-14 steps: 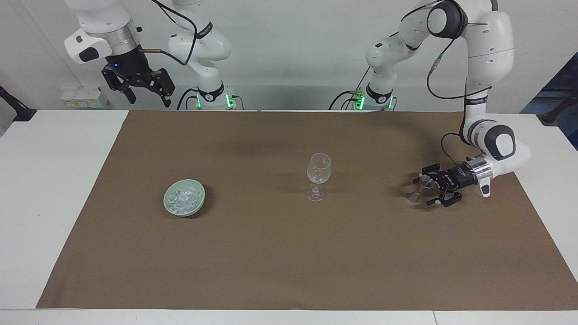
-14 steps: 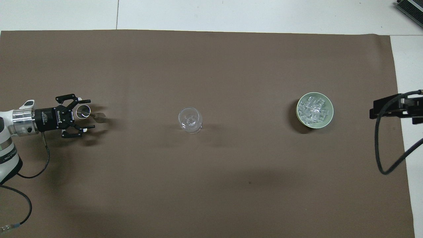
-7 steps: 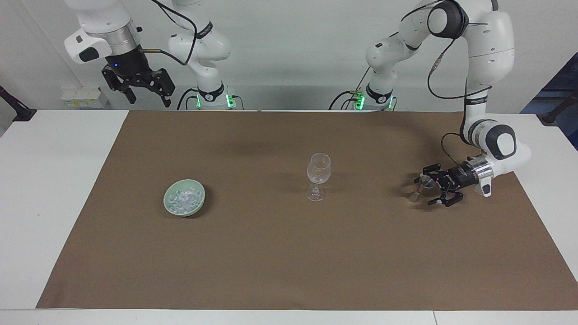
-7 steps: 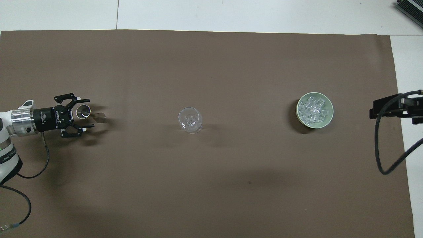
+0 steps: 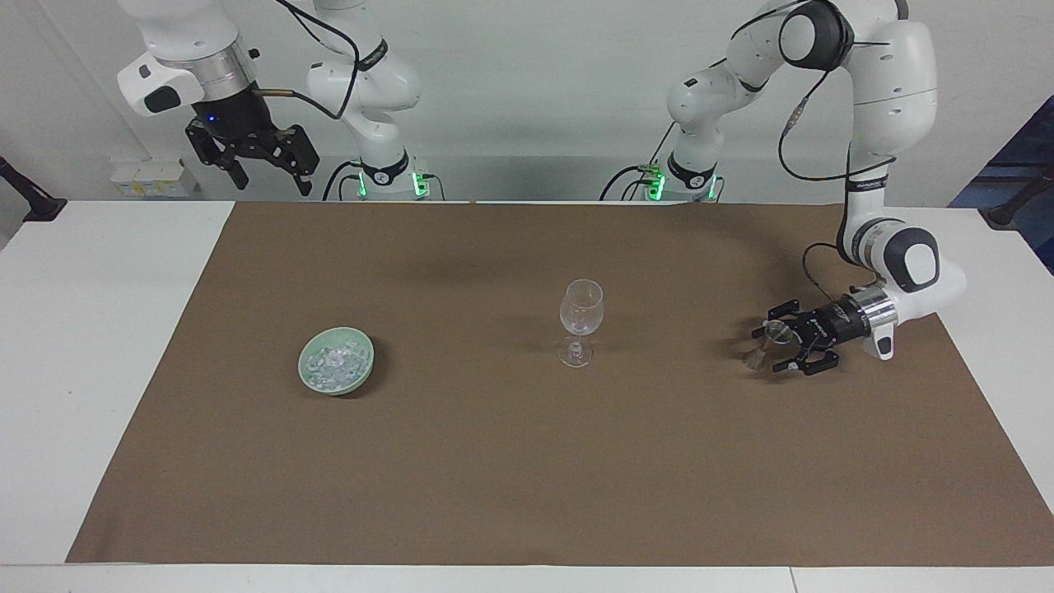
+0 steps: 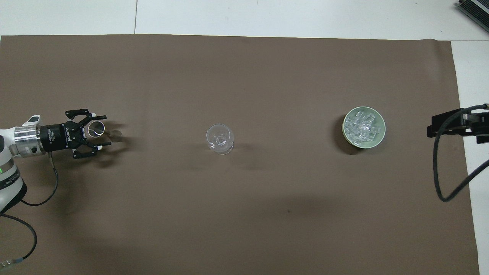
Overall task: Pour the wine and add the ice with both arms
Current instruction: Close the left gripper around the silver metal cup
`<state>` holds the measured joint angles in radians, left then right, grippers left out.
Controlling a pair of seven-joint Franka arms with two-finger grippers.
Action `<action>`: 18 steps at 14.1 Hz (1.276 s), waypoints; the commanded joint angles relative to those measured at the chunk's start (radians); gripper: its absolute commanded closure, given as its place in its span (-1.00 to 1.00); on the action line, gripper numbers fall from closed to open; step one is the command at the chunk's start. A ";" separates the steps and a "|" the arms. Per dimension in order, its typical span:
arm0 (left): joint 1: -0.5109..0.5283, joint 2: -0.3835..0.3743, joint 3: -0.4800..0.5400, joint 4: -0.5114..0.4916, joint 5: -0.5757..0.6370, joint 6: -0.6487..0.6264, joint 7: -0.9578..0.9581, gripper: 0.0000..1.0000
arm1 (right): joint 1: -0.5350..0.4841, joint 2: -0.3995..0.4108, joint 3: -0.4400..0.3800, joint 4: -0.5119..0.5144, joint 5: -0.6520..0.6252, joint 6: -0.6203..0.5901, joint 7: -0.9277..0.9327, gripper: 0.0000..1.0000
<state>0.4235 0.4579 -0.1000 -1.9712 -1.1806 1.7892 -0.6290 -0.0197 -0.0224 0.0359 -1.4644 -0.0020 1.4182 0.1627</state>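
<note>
At the middle of the brown mat (image 5: 527,461) stands the wine glass (image 5: 580,319), upright and seemingly empty, well apart from everything else, probably so either arm can reach it. Toward the right arm's end sits a pale green bowl (image 5: 336,360) heaped with the ice (image 6: 363,125), untouched. Toward the left arm's end the left gripper (image 5: 789,343) lies low and level over the mat, its jaws set around a small clear glass vessel (image 6: 96,129); I cannot tell whether they are gripping it yet. I take this vessel for the wine to be poured. High above its own corner, the right gripper (image 5: 262,165) waits with jaws apart, holding nothing.
</note>
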 commanded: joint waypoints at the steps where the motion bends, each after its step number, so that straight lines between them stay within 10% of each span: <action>1: -0.005 -0.002 0.006 -0.012 -0.024 -0.011 0.020 -0.41 | 0.000 -0.021 -0.007 -0.025 0.023 0.016 0.008 -1.00; 10: -0.003 -0.004 0.006 -0.014 -0.024 -0.013 0.020 0.27 | 0.000 -0.021 -0.007 -0.025 0.023 0.016 0.008 -1.00; 14: -0.002 -0.005 0.006 -0.012 -0.022 -0.016 0.018 0.98 | 0.000 -0.021 -0.007 -0.025 0.023 0.016 0.008 -1.00; 18: 0.001 -0.005 0.006 -0.012 -0.022 -0.019 0.020 1.00 | 0.000 -0.021 -0.007 -0.025 0.023 0.016 0.008 -1.00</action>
<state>0.4236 0.4580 -0.0996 -1.9720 -1.1814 1.7875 -0.6270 -0.0197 -0.0224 0.0359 -1.4644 -0.0020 1.4182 0.1627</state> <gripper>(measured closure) 0.771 0.000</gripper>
